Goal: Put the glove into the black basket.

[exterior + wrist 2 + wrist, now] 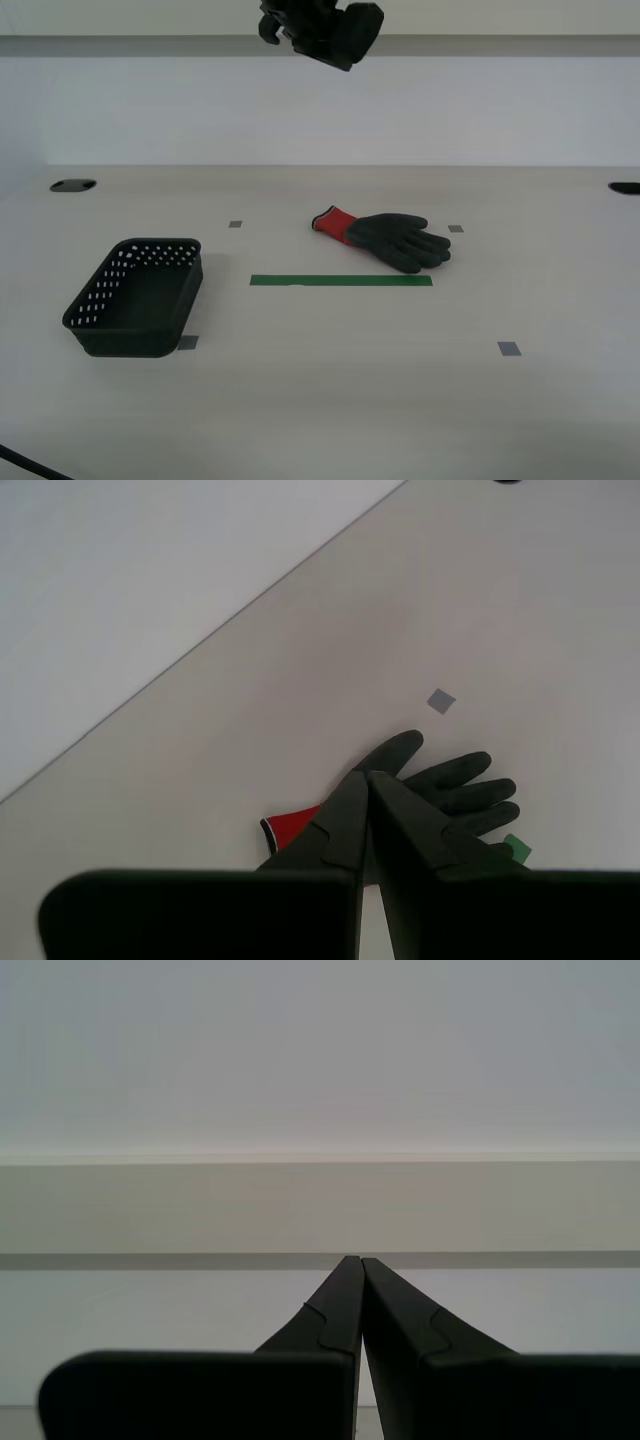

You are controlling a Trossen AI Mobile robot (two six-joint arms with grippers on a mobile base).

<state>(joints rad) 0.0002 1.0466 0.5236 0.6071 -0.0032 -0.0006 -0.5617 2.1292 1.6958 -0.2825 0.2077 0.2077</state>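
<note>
Unmarked pale table (330,400) carries the glove (385,238), black basket (135,298), green tape (340,281).

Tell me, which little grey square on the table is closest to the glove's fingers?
The grey square just beyond the glove fingertips, toward the exterior view's right. The other squares lie farther off: by the basket, behind the cuff, and nearer the camera.

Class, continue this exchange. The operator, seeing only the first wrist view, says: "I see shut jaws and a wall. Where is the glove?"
Observer: The glove lies flat on the table, just beyond the green tape strip.
Operator: And the basket?
Observer: The black basket stands empty at the exterior view's left, well apart from the glove.
Operator: Is any gripper near the glove?
Observer: My second gripper, shut, points down at the glove from above without touching it.
</note>
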